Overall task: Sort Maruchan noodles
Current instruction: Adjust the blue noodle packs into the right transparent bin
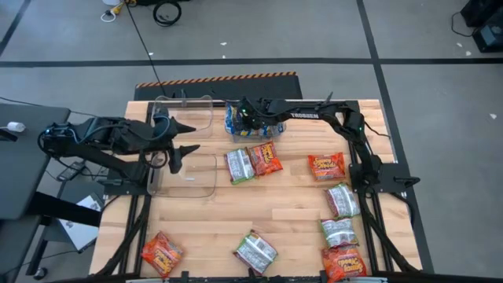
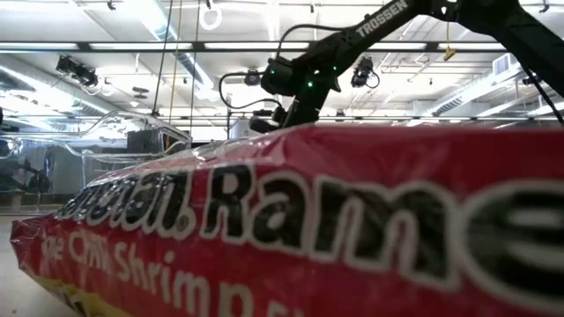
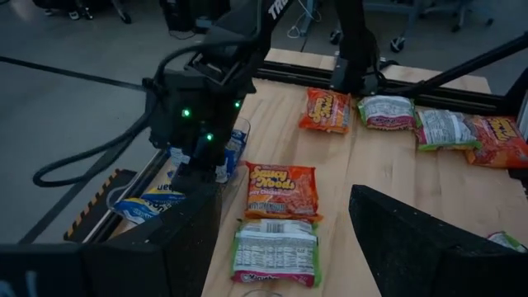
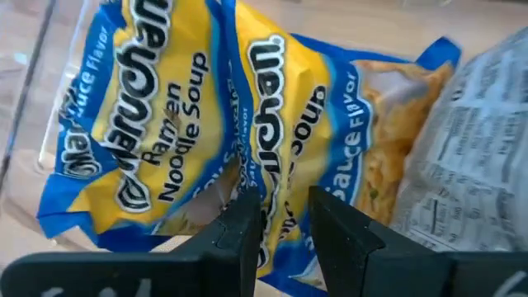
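At top centre of the overhead frame, the right claw [image 4: 276,223] was part open over blue-and-yellow noodle packets [image 4: 198,124] in a clear bin [image 1: 236,118], while the left claw [image 1: 179,149] hung open left of centre.

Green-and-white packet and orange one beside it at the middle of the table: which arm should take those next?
Left, probably. The left gripper hangs open high up, to the left of the green-and-white packet and orange packet, with nothing in it. The right gripper is over the bin, fingers part open above a blue-and-yellow packet.
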Controlling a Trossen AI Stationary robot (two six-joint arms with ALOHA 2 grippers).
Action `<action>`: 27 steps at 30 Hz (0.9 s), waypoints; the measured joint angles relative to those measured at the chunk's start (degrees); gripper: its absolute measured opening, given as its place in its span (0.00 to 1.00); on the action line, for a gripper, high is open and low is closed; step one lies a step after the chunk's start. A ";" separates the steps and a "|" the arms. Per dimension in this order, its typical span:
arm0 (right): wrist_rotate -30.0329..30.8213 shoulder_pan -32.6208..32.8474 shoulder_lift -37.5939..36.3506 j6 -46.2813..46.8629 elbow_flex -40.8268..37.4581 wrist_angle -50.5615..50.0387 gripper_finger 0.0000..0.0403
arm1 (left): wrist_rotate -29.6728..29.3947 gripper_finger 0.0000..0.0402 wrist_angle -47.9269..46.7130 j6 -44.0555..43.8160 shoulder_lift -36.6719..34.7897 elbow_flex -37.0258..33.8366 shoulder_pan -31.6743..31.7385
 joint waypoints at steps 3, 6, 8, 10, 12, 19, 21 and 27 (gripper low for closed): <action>-0.87 0.04 0.00 0.04 -1.28 3.95 0.27 | 0.00 0.68 0.00 -0.17 0.00 0.00 0.00; -1.21 0.04 0.00 1.63 -2.46 7.55 0.23 | 0.00 0.68 0.00 -0.19 0.00 0.00 0.00; -1.26 0.00 0.00 3.48 -2.89 9.29 0.17 | 0.00 0.68 -0.02 -0.32 0.00 0.00 0.00; -1.40 -0.07 0.00 4.34 -3.12 10.41 0.09 | -0.02 0.68 0.00 -0.56 0.00 0.00 0.00; -1.96 -0.13 0.00 4.23 -3.12 10.46 0.03 | -0.01 0.68 -0.01 -0.55 0.00 0.00 0.00; -4.23 -0.39 -3.89 3.61 -3.21 10.58 0.01 | -0.02 0.68 -0.01 -0.56 0.00 0.00 0.00; -4.46 -0.47 -4.93 3.65 -3.18 10.43 0.01 | -0.02 0.68 0.00 -0.56 0.00 0.00 0.00; -4.49 -0.48 -4.11 4.66 -3.29 13.49 0.01 | -0.02 0.68 0.00 -0.58 0.00 0.00 -0.01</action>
